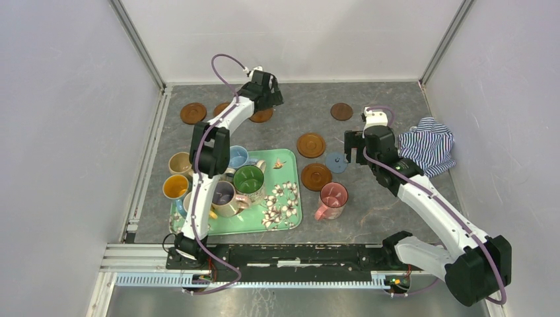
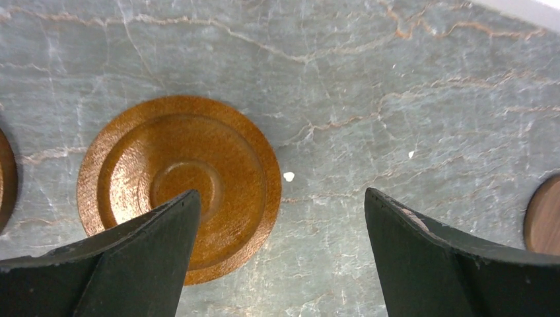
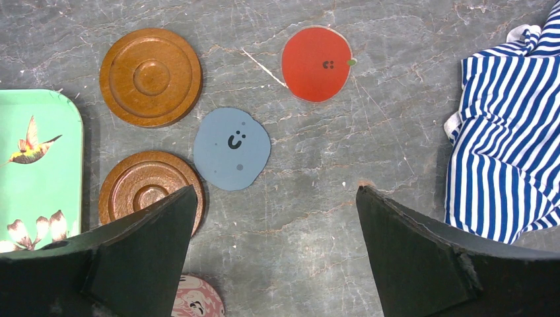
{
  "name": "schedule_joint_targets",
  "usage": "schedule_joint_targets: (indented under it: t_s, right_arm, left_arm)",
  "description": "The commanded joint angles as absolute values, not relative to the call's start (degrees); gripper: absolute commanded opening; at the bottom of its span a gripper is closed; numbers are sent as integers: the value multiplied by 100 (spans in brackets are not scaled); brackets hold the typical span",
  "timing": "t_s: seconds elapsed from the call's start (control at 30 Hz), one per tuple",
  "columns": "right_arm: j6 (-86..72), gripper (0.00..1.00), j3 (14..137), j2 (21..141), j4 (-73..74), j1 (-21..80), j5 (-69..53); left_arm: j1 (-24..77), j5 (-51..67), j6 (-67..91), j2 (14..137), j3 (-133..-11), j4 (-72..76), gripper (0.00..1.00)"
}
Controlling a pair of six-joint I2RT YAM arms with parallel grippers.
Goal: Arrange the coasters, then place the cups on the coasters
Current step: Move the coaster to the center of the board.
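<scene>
Several wood coasters lie on the stone table: two at the back left, one half under my left gripper, and two mid-table. A blue-grey coaster and a red one lie near them. A pink cup stands on the table. The other cups, among them green, lilac and light blue, crowd the green tray. My left gripper hangs open, its left finger over an orange-brown coaster. My right gripper is open above bare table, right of the blue-grey coaster.
A blue-and-white striped cloth is bunched at the right, close to my right gripper. White walls enclose the table on three sides. A dark brown disc edge shows at the right of the left wrist view.
</scene>
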State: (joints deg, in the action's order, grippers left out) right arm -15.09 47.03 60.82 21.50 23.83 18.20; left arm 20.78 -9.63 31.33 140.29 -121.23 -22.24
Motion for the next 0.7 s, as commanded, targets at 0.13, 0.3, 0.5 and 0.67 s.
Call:
schedule_joint_targets:
  t_s: [0.13,0.3,0.5,0.67]
  right_arm:
    - [-1424,98,4812,5955,2023,2365,1846]
    - [-1432,98,4738,5937,2004,2364,1855]
    - [-1440,98,4666,5908,1986,2368,1874]
    - [-1459,98,4653,5958,1969,2366,1833]
  left_arm:
    - [2134,-891,3007,13812,-11700,-2123,100]
    - [2202,-864,3039,13632,-11313,-2046,100]
    - [2290,-910,3058,13290,-10835,-1911,100]
    - [2293,-975,2991,13219,-10682,-1800,100]
